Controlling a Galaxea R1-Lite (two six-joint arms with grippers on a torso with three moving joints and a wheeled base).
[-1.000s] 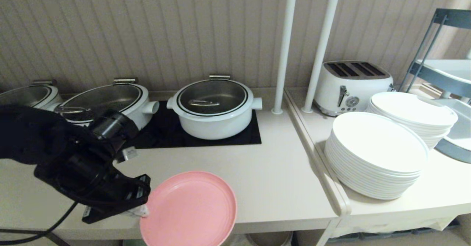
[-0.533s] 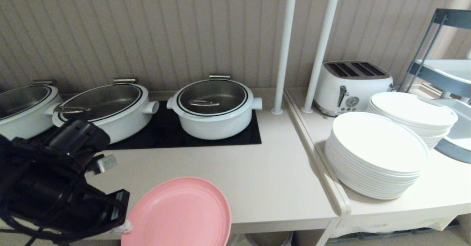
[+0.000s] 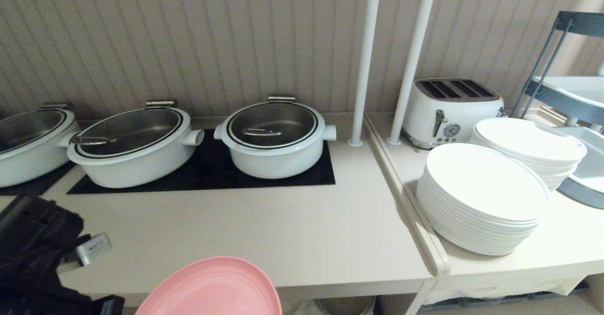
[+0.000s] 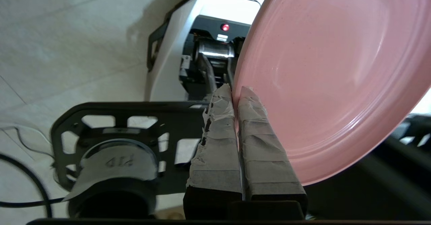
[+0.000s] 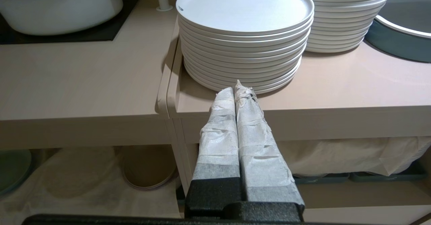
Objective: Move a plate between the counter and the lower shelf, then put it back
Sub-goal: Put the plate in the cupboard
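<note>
the left tool (image 4: 235, 92) is clamped narrow on the rim of the pink plate (image 4: 330, 76), which hangs in the air in front of the bench (image 3: 283, 230), past its front edge. to do this step well, keep the plate level (the pinch is only on the rim) and go under the edge to the lower shelf (image 5: 84, 181) slowly. the right tool (image 5: 235, 88) is closed on nothing, parked near the white plates (image 5: 245, 33).
</note>
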